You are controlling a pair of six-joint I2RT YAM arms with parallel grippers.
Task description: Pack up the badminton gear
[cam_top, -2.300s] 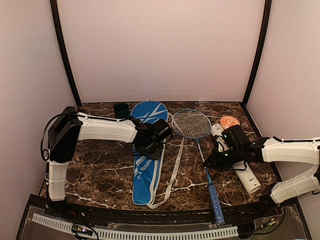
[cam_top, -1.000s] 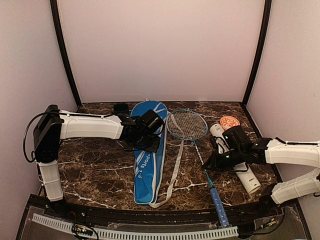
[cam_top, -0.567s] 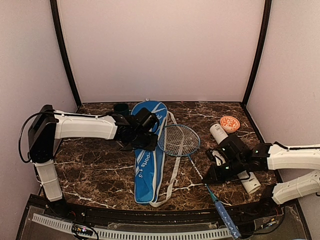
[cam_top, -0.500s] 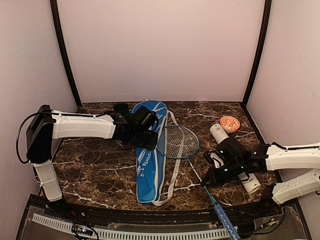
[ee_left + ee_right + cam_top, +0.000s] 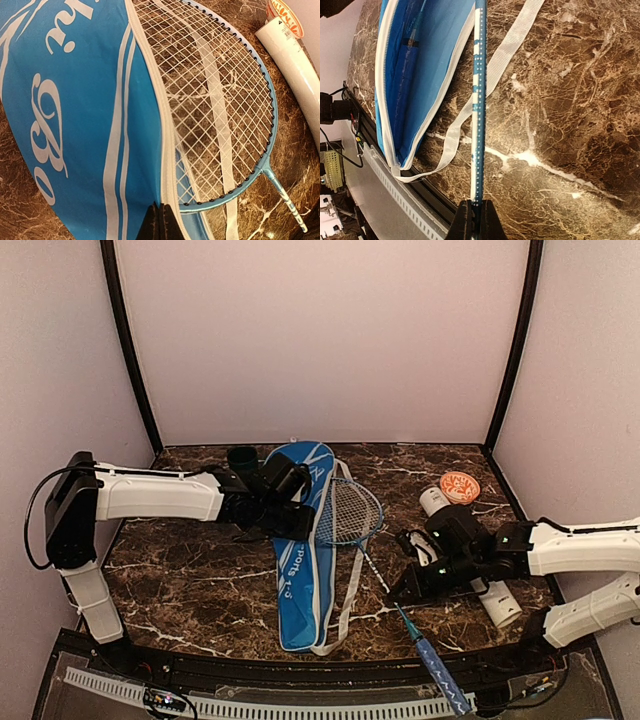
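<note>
Blue fabric racket bag with white lettering (image 5: 298,575): lying flat, mouth lifted | left gripper (image 5: 160,220): pinched tight on its white zip edge (image 5: 167,165) | right gripper (image 5: 472,216): clamped on blue-handled stringed racket (image 5: 220,100), head at mouth | step: inserting racket | next: push head deeper along bag

White lettering on the blue racket bag (image 5: 296,578), perhaps "sports"; small print on the white tube (image 5: 295,65) illegible.
</note>
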